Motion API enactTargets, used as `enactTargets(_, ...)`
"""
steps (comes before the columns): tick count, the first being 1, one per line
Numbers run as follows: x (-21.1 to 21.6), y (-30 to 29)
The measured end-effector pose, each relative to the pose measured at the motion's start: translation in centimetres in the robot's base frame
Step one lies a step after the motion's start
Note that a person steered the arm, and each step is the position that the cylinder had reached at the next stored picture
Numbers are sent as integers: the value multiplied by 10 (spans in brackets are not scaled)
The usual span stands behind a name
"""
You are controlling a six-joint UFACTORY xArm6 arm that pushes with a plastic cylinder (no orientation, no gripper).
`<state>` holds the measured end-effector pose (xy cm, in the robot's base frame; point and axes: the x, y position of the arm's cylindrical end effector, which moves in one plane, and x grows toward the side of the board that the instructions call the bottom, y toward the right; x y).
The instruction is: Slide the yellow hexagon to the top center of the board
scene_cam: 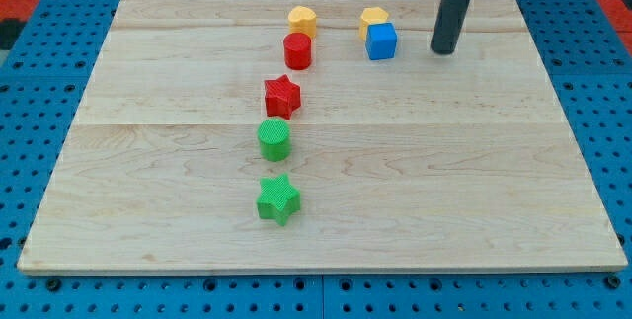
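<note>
A yellow heart and a yellow hexagon sit near the view's top. One yellow block [302, 20] is near the top centre, touching the red cylinder [297, 50] just below it. The other yellow block [374, 17] lies to its right, touching the top of the blue cube [381, 40]. The right one of the two is the hexagon. My tip [443, 52] rests on the board to the right of the blue cube, a short gap away, touching no block.
A red star [281, 95], a green cylinder [274, 139] and a green star [277, 199] form a column running down from the red cylinder. The wooden board [494, 181] lies on a blue perforated table [20, 82].
</note>
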<state>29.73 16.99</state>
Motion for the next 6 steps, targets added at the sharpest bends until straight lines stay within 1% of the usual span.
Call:
enactTargets(1, -14, -50)
enactTargets(3, -11, -113)
enactTargets(4, -33, -138)
enactTargets(5, -55, -157)
enactTargets(6, -62, -149)
